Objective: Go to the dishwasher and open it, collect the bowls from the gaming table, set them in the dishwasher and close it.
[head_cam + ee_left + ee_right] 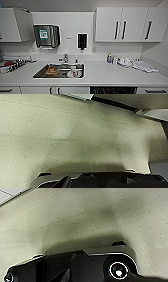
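- Neither pincer's state can be told: both wrist views look down past dark robot parts at a pale speckled floor (75,136).
- Dishwasher (113,90) shows as a dark opening with racks under the counter (105,73), right of the sink (59,70).
- Dishes sit in the sink, below the faucet (64,58).
- White wall cabinets (125,23) hang above, and a paper towel dispenser (46,35) is on the wall.

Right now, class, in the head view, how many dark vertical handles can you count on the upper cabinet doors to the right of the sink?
3. Two handles sit side by side on neighbouring doors; a third handle is further right. Others may be hidden.
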Robot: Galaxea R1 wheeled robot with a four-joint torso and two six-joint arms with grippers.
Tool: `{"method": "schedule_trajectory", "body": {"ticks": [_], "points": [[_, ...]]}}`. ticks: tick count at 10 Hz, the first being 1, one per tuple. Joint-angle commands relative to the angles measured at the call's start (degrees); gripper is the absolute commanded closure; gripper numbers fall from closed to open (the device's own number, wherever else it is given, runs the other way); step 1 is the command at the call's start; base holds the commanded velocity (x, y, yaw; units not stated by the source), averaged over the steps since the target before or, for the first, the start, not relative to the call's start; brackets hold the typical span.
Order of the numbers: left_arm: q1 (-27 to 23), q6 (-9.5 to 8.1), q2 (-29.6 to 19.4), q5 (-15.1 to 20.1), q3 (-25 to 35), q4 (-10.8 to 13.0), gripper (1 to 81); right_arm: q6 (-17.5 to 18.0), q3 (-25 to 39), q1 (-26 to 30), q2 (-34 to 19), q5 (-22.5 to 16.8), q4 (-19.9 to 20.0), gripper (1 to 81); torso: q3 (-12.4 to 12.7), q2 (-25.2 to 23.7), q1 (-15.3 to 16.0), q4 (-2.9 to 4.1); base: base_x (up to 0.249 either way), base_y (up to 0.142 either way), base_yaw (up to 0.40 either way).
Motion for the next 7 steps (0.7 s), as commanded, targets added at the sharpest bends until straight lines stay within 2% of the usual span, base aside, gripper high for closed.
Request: {"method": "schedule_trajectory", "body": {"ticks": [1, 7], "points": [[-3.8, -0.06, -0.5, 2.0, 0.3, 0.3, 1.0, -0.3, -0.3, 4.2, -0.9, -3.3, 0.2, 1.0, 0.0, 0.0, 0.0, 0.00, 0.000, 0.000, 0.000], [-3.8, -0.06, -0.3, 2.1, 0.3, 0.3, 1.0, -0.4, -0.6, 4.1, -0.8, -3.3, 0.1, 1.0, 0.0, 0.0, 0.0, 0.00, -0.081, 0.000, 0.000]]}}
